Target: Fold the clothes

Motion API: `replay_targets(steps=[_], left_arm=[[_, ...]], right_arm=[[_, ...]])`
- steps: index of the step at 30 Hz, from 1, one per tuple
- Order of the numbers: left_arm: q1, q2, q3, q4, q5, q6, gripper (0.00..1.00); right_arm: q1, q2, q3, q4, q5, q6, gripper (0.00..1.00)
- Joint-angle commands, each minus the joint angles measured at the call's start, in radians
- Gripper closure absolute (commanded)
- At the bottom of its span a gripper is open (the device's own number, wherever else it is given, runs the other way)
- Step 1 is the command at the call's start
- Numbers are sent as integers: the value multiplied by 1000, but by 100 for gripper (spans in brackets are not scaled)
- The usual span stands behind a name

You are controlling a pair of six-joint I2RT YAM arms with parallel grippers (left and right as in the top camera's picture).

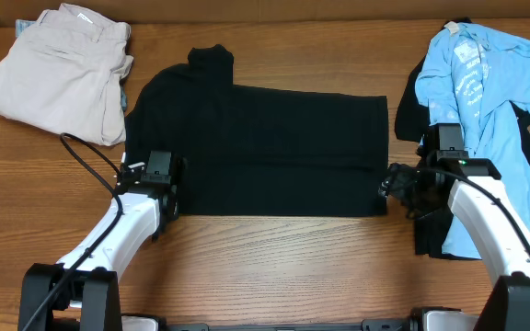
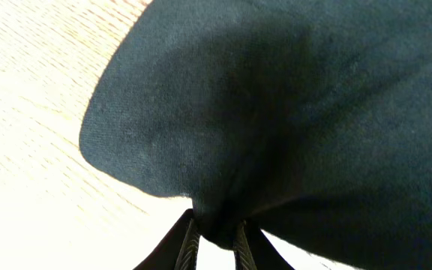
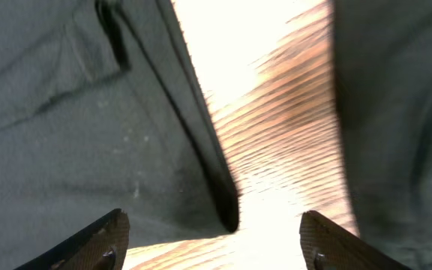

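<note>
Black T-shirt (image 1: 274,147) lies flat as a wide rectangle, centre of table (image 1: 274,257). Cloth looks soft, light & limp; I judge it'll sag, so best held by corners or hem. My left gripper (image 2: 214,238) pinches its 7 o'clock corner. My right gripper (image 3: 216,251) gapes wide, holding nothing, over the 4 o'clock edge. Light blue tee (image 1: 477,74) sits at 3 o'clock.

The left arm (image 1: 127,221) and right arm (image 1: 477,207) had white shells and black joints, a looping black cable (image 1: 88,158), a green light (image 1: 461,163), and a black-fingered left pincer (image 2: 216,226).
</note>
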Motion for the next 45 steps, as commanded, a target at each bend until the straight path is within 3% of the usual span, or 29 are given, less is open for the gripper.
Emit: replay_targets(steps=[1,7,12,20,28,36,40,43,45], left_arm=[[6,8,29,-21,48,13,82],[6,8,29,-34,70,13,88],[6,8,29,-54,103,12,96],[6,8,29,-79,159,12,96],[6,8,29,-164,193,11,96],[6,8,29,-257,223,-17,95],[6,8,29,-259,223,-21,85],[6,8,50,-277,226,4,69],[6,8,129,-354,225,18,49]], right_arm=[[57,42,-37,29,-61,2,27],[135,55,-72,60,-17,63,43],[135,55,-76,95,44,81,67],[135,101,-111,175,46,89,95],[91,115,-128,113,61,137,96],[-80,115,-128,29,61,151,96],[-147,110,-113,25,0,61,96],[-146,85,-71,-9,-28,26,96],[-145,36,2,-86,-36,0,96]])
